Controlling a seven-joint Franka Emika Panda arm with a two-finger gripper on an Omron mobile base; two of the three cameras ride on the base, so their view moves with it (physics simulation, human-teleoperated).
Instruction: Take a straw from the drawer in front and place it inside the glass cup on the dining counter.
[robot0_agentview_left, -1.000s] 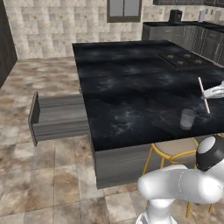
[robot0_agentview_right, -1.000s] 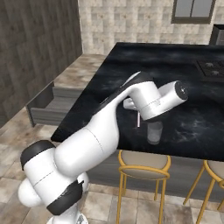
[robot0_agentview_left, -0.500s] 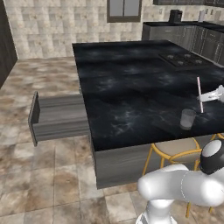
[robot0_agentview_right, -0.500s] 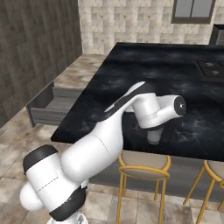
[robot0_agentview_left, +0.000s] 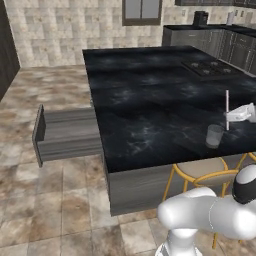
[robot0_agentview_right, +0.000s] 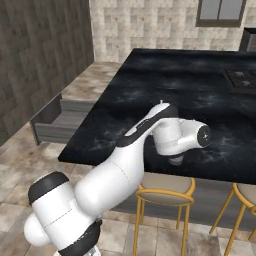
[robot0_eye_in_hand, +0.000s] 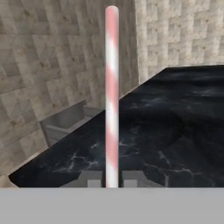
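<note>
My gripper (robot0_eye_in_hand: 111, 179) is shut on the straw (robot0_eye_in_hand: 112, 96), a pink-and-white striped stick that rises straight up between the two dark fingertips (robot0_eye_in_hand: 89, 179). In the left base view the straw (robot0_agentview_left: 227, 107) stands upright in the gripper (robot0_agentview_left: 229, 118), just right of and above the glass cup (robot0_agentview_left: 214, 136). The cup stands near the front right edge of the black dining counter (robot0_agentview_left: 150, 95). The grey drawer (robot0_agentview_left: 65, 132) is pulled open at the counter's left side. In the right base view my arm and hand (robot0_agentview_right: 180, 137) cover the cup.
Yellow-legged stools (robot0_agentview_left: 200, 172) stand under the counter's front edge, below the cup. A cooktop (robot0_agentview_left: 207, 68) lies at the counter's far right. The open drawer (robot0_agentview_right: 55, 122) juts into the tiled floor space on the left.
The straw has gone from tilted to upright and has shifted slightly left, closer to the cup. The arm's forearm has swung round over the counter edge.
</note>
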